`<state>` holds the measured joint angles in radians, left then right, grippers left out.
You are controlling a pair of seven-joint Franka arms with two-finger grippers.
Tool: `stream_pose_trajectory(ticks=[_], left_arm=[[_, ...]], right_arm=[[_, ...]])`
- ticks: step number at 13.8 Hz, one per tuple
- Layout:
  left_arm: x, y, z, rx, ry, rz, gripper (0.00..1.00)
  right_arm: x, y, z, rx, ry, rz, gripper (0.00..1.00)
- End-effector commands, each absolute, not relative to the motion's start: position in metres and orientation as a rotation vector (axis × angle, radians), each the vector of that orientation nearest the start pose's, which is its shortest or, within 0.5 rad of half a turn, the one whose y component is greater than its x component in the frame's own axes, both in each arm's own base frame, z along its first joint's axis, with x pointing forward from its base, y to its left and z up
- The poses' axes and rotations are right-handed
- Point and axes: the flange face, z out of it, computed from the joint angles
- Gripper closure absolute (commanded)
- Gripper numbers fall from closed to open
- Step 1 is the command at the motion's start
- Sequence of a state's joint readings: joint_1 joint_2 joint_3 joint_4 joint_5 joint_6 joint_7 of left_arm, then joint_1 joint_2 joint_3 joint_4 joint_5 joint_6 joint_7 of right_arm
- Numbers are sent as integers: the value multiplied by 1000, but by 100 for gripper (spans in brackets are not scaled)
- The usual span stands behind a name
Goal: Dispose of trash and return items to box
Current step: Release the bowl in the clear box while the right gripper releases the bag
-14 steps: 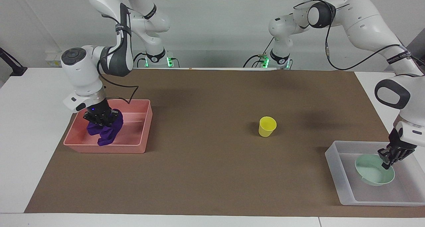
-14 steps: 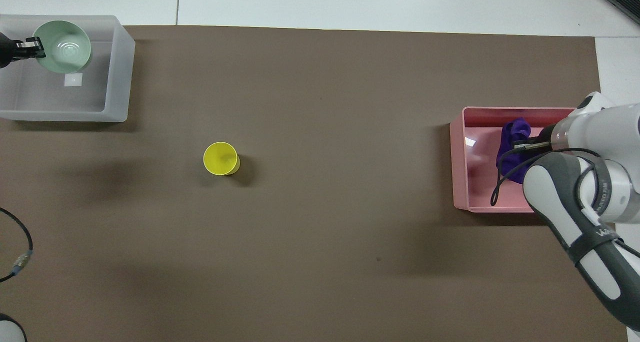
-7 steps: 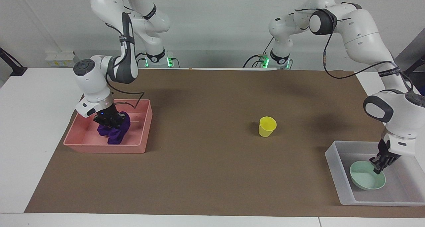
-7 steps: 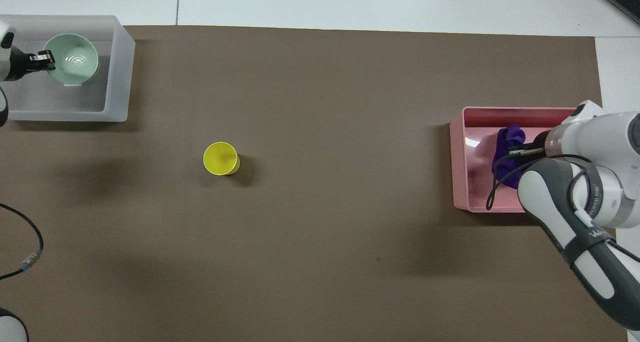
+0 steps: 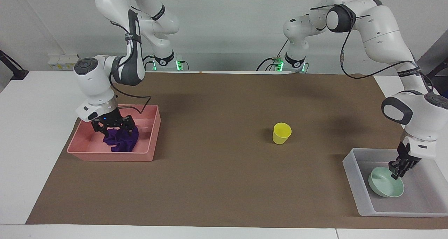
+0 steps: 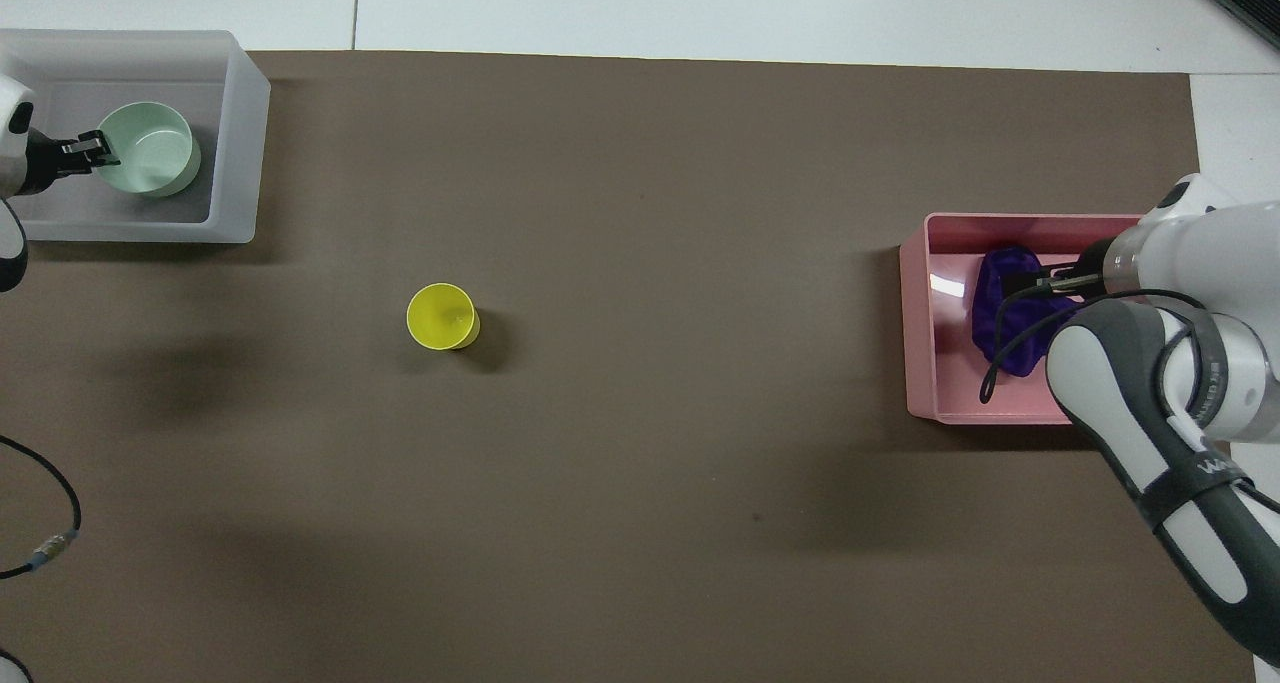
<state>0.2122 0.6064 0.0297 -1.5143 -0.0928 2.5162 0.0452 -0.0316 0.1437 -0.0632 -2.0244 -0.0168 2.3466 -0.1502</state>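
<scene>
The purple cloth wad [image 5: 120, 141] lies in the pink bin [image 5: 147, 155]; it also shows in the overhead view [image 6: 995, 308]. My right gripper [image 5: 112, 127] is just above the wad, fingers spread open. The mint-green bowl [image 5: 385, 187] sits tilted in the translucent tray [image 5: 351, 167]. My left gripper [image 5: 398, 172] is opening at the bowl's rim. From overhead the bowl [image 6: 150, 148] covers the tray's [image 6: 235, 133] white label. The yellow cup [image 5: 281, 133] stands upright on the brown mat, between the bin and the tray.
The brown mat [image 5: 217, 183] covers most of the table. The pink bin [image 6: 920, 333] is at the right arm's end and the tray at the left arm's end. White table shows around the mat's edges.
My right gripper opened over the pink bin, letting go of the purple wad. My left gripper carried the bowl down into the tray, over the label.
</scene>
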Motion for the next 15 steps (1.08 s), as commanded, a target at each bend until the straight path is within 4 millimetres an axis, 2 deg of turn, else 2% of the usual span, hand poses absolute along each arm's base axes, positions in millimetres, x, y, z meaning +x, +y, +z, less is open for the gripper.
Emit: stream_pose_trajectory(ticks=[1, 3, 4, 6, 7, 9, 11, 13, 14, 15], left_arm=[[709, 158, 390, -3068, -351, -587, 0], [698, 152, 418, -3089, -300, -537, 0], [690, 144, 435, -3106, -235, -502, 0], [672, 110, 456, -3143, -138, -411, 0], [663, 86, 460, -3155, -87, -391, 0], [642, 46, 461, -3172, -2, -352, 0], [627, 9, 453, -3185, 86, -307, 0], [618, -29, 443, -3190, 179, -280, 0], [613, -43, 436, -3190, 216, -267, 0], [610, -56, 432, -3189, 246, -273, 0]], right_arm=[[591, -11, 413, -3170, 2, -273, 0], [590, 7, 445, -3171, 75, -285, 0], [589, 9, 464, -3174, 95, -257, 0], [591, 6, 511, -3176, 104, -247, 0], [590, 6, 532, -3178, 109, -237, 0], [583, 0, 570, -3174, 130, -221, 0], [571, -7, 602, -3158, 159, -211, 0], [555, -16, 622, -3142, 187, -197, 0], [548, -24, 628, -3143, 210, -168, 0], [538, -27, 642, -3142, 218, -155, 0]])
